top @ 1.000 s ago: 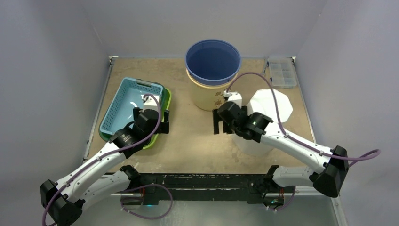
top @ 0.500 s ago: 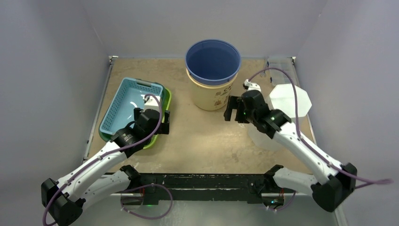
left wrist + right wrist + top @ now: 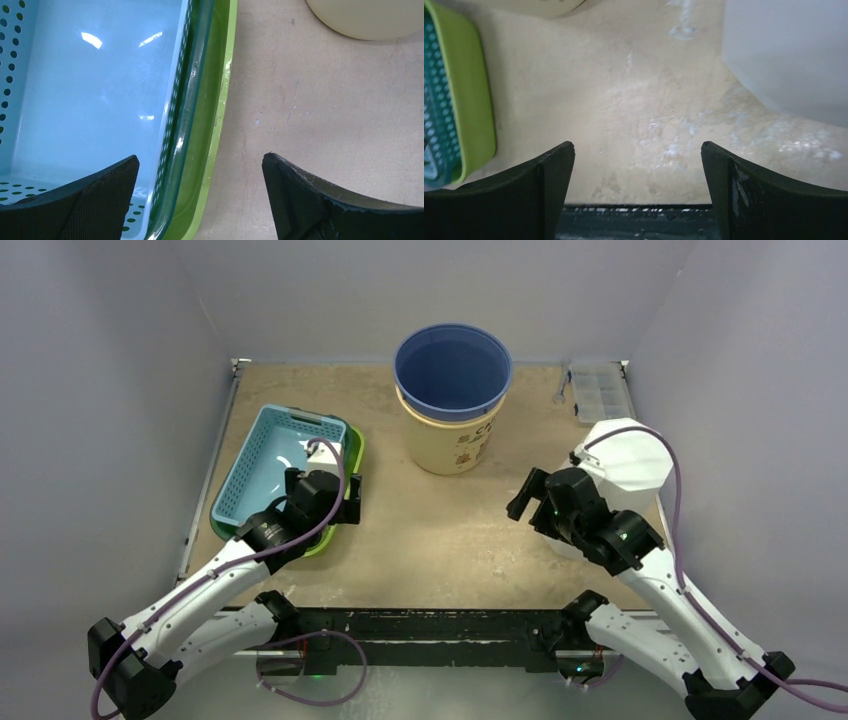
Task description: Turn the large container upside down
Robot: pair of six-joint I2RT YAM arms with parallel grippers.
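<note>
Now, right claw: jaws spread wide with nothing between them. It hangs over bare table toward the right edge.
Left claw: also spread wide and empty. It straddles the right rim of the blue basket, one finger over the basket floor and the other over the table.
Green basket: nested under the blue one near the left edge, with only its rim showing.
White container: near the table's right edge, just beside the right claw and behind that arm. In the wrist view its wall stands clear of both fingers. A flat, closed, many-sided face points up.
Progress: neither claw has hold of the container. The closed face on top suggests it already sits bottom-up, so the turn looks done and only clearing the arm would be left. If that face is a lid, the whole flip remains.
Bucket: a blue one nested in a cream one at the middle of the far edge, mouth up, with both claws well apart from it.
Hidden: the right arm covers the container's lower wall and its footing in the top view, and the wrist view cuts it down to a plain patch of wall. Whether a rim or a base meets the table cannot be told.
Clear box: at the far right corner, too small to make out its contents.
</note>
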